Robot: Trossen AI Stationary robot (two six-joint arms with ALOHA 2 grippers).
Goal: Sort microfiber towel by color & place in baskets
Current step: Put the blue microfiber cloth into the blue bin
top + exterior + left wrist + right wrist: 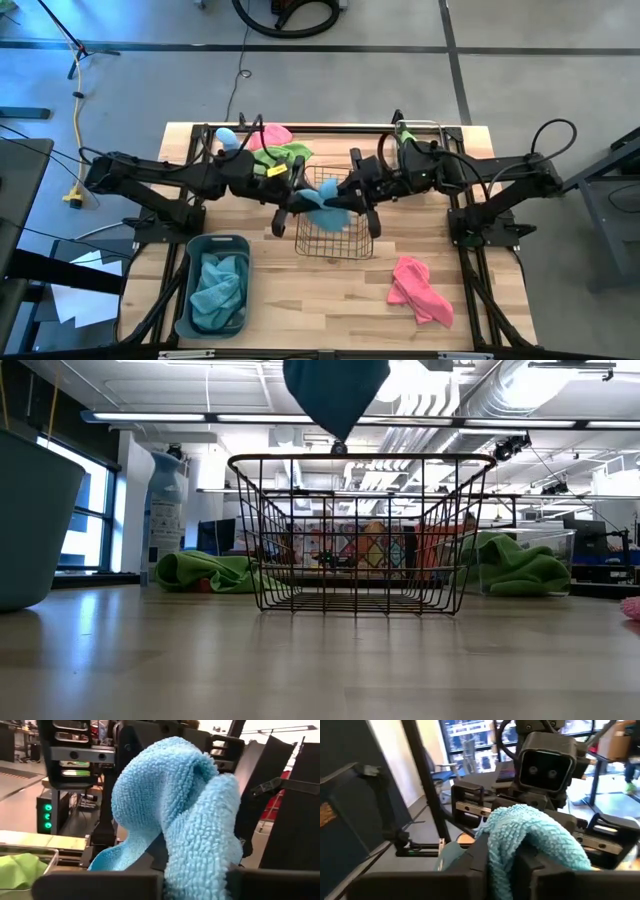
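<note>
A light blue microfiber towel (pixel 326 206) hangs bunched between both grippers above the copper-brown wire basket (pixel 335 232). In the low view its lower tip (pixel 335 395) hangs just over the basket's rim (pixel 360 458). My left gripper (pixel 300 198) comes from the table's left and my right gripper (pixel 352 196) from the right, each shut on the towel. The grey-blue tub (pixel 190 290) at the near left holds teal towels. The clear bin (pixel 560 538) at the far right holds a green towel (pixel 515 565). My left gripper pinches a bunched fold of the blue towel (pixel 192 870) between its two fingers (pixel 100 885), coming level from the table's left. The towel is lifted clear and bulges up ahead of the fingers. My right gripper pinches another bunched part of the towel (pixel 502 852) between its fingers (pixel 477 857), coming from the table's right. The cloth humps over the fingers, clear of the table.
A pink towel (pixel 420 290) lies on the near right of the table. A pink towel (pixel 270 135) and a green towel (pixel 287 155) lie at the far middle beside the pale blue spray bottle (pixel 228 137). Bare wood shows near the front edge.
</note>
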